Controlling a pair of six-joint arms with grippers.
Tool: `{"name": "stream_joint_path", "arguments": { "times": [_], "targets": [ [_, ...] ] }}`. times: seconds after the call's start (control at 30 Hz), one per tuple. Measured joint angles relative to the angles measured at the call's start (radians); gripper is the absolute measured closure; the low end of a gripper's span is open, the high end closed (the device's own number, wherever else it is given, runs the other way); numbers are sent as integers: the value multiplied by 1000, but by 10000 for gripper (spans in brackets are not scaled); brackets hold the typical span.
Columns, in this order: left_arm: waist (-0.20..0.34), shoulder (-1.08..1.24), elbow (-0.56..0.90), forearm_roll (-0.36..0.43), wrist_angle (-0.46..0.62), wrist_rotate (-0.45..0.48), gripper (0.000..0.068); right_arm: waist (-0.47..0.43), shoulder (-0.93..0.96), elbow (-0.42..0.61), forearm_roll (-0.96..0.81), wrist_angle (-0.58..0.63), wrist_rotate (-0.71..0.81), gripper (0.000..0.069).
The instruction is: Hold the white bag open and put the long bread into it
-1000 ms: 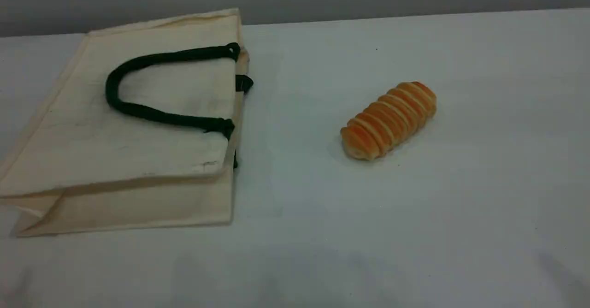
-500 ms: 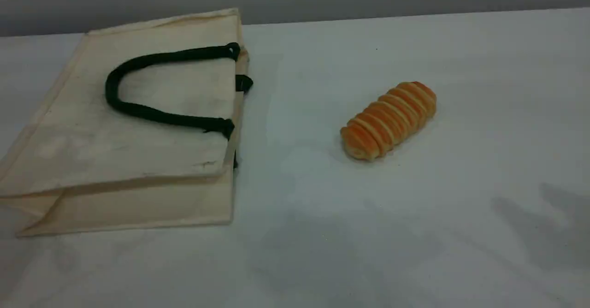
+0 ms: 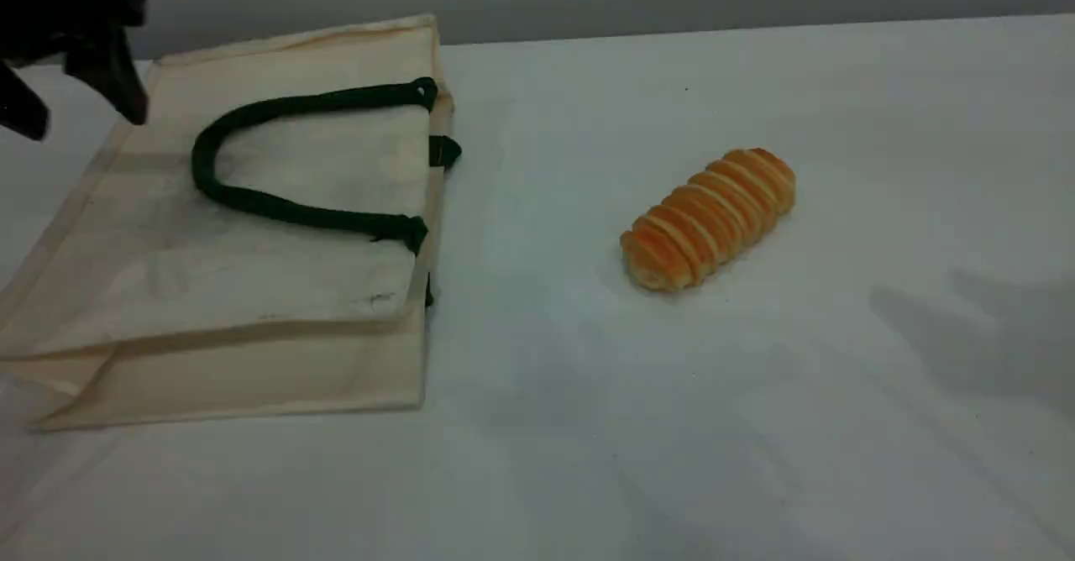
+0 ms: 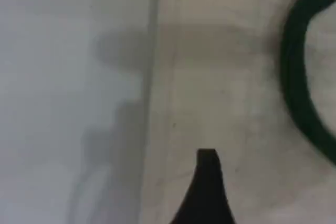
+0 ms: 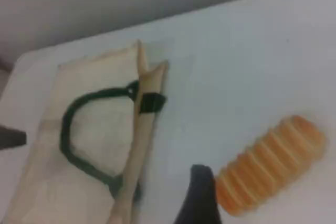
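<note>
White bag [image 3: 252, 233] lying flat at table's [image 3: 756, 418] left, green handle [image 3: 252, 200] on top; long bread [image 3: 708, 218] well apart at right. Left gripper [image 3: 76, 95] above bag's far-left corner, jaws apart, empty. Right gripper [image 5: 202, 182], jaws wide, touching nothing.

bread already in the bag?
No, the bread lies bare on the table, well right of the flat bag.

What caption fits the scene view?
Open left pincer above flat white bag; long bread lies apart on table.
</note>
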Motion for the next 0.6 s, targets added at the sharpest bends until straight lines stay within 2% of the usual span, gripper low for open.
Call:
{"name": "stream_joint_path", "arguments": {
  "times": [0.17,0.33,0.5,0.6],
  "targets": [
    [0,105,-98,-39,1,20,148,0,41,0,0,0,-17,148],
    [0,188,-176,-44,9,34,152,0,44,0,1,1,-22,148],
    [-11,261,-212,-129,24,112,154,0,44,0,1,-9,-23,148],
    [-21,292,-213,-142,22,146,155,0,44,0,1,-14,-31,148]
  ]
}}
